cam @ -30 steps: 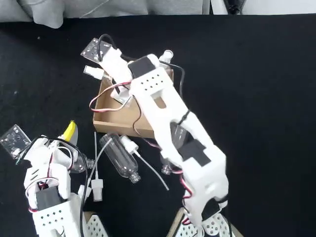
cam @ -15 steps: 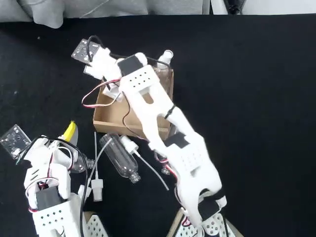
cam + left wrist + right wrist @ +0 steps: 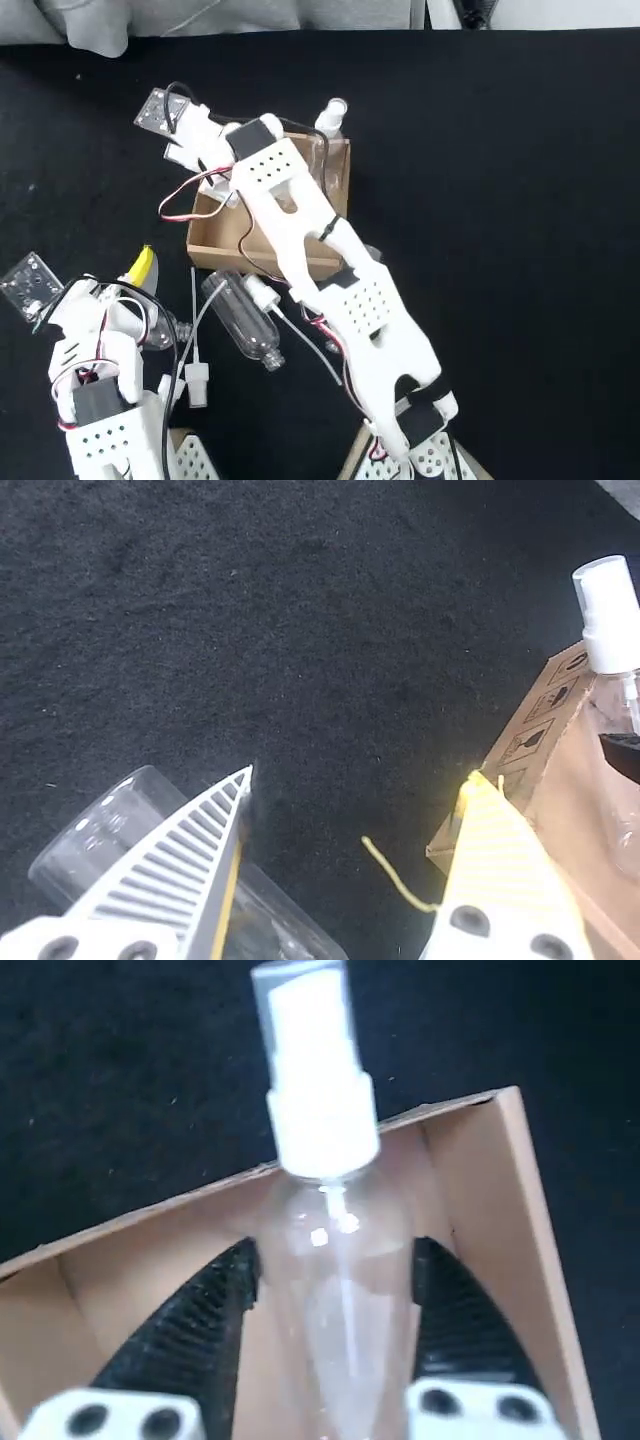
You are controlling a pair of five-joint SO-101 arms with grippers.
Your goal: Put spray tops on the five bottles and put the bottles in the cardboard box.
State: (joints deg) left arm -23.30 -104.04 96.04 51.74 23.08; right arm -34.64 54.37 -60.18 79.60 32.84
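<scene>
My right gripper (image 3: 205,165) (image 3: 335,1250) is over the far left corner of the cardboard box (image 3: 240,258) (image 3: 525,1210), shut on a clear spray-topped bottle (image 3: 335,1250). That bottle's white top (image 3: 182,155) pokes out past the box wall. A second topped bottle (image 3: 328,125) leans in the box's far right corner. My left gripper (image 3: 145,290) (image 3: 358,773) rests low at the near left, open, with an uncapped bottle (image 3: 165,330) (image 3: 100,830) under one finger. Another bare bottle (image 3: 245,320) lies in front of the box.
Three loose spray tops with long tubes lie on the black cloth: two (image 3: 197,380) beside the left arm, one (image 3: 263,295) by the bare bottle. The right arm spans from the near right base across the box. The cloth's right half is bare.
The right arm has come down at the box's far left corner and closed its gripper on the bottle. The left arm has not moved.
</scene>
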